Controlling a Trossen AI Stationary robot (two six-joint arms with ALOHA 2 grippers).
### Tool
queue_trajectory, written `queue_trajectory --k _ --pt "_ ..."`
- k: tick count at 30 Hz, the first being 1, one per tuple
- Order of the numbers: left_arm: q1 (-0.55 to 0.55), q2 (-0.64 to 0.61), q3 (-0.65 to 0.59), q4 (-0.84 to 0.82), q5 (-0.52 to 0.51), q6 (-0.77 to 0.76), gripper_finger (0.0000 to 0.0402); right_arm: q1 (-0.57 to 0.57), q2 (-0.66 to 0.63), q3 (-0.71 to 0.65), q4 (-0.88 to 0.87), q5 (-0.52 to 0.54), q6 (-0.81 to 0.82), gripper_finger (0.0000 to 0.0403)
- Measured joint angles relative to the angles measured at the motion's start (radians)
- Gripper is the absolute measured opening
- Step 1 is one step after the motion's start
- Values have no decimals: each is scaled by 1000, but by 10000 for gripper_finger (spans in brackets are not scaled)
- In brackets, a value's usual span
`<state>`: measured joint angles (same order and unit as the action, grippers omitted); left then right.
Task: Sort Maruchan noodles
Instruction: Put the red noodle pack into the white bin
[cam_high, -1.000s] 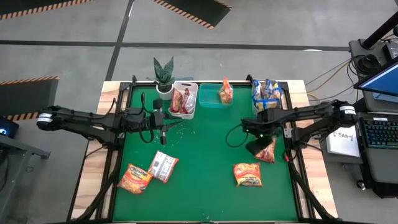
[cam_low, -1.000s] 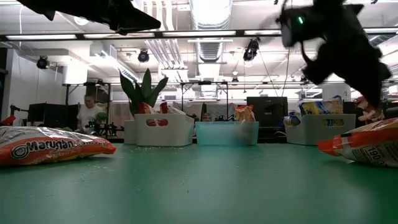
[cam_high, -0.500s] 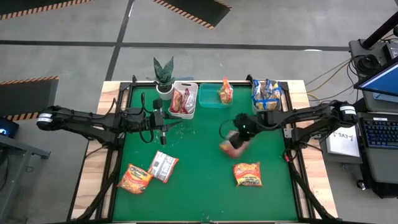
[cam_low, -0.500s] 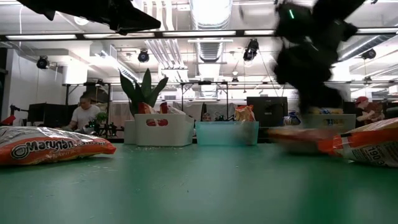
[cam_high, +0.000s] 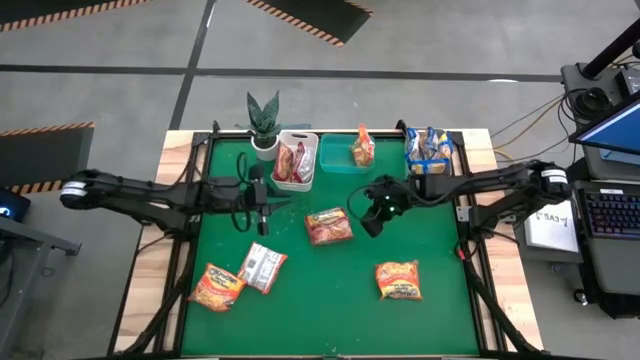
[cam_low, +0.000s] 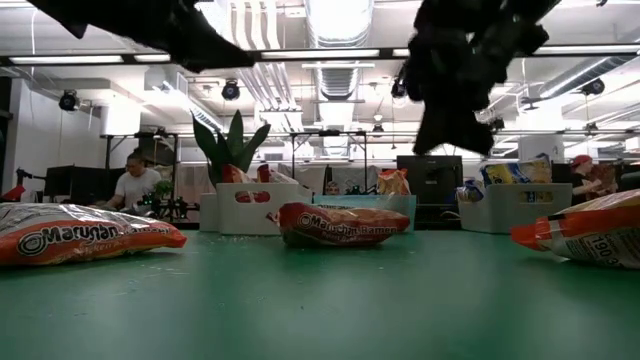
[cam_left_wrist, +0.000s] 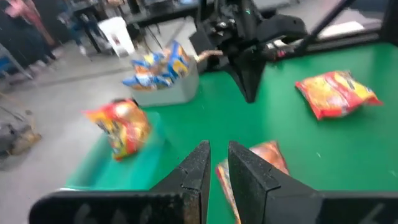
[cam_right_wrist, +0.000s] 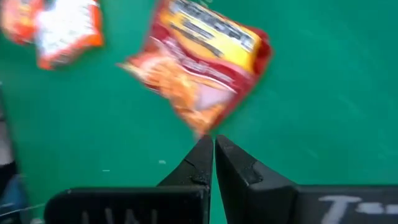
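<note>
A red-brown Maruchan packet (cam_high: 328, 226) lies loose on the green table (cam_high: 330, 300), in front of the teal bin (cam_high: 345, 160) and just beside the right gripper (cam_high: 370, 222), whose fingers are pressed together and hold nothing. The left gripper (cam_high: 264, 208) hovers in front of the white bin (cam_high: 296, 160), fingers nearly together and empty. Judging by this, the packet sits mid-table awaiting pickup; next, one gripper must open over it, clamp it, and carry it to the bin with its like.
</note>
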<state>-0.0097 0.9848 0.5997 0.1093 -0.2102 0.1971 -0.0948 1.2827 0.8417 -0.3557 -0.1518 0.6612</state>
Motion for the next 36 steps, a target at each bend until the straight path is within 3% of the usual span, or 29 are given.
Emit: queue_trajectory --k 7,15,19,30,36 --pt "-1 161 -1 2 177 -119 39 -6 90 -68 93 68 28 9" --pt "-3 427 5 118 183 -163 39 -20 195 -68 268 65 36 26" --pt "-3 519 40 142 184 -163 39 -33 211 -68 279 57 59 71" --pt "-1 661 75 165 184 -163 39 -37 212 -72 346 45 61 243" --pt "1 694 73 181 184 -181 39 -37 222 -77 405 45 61 292"
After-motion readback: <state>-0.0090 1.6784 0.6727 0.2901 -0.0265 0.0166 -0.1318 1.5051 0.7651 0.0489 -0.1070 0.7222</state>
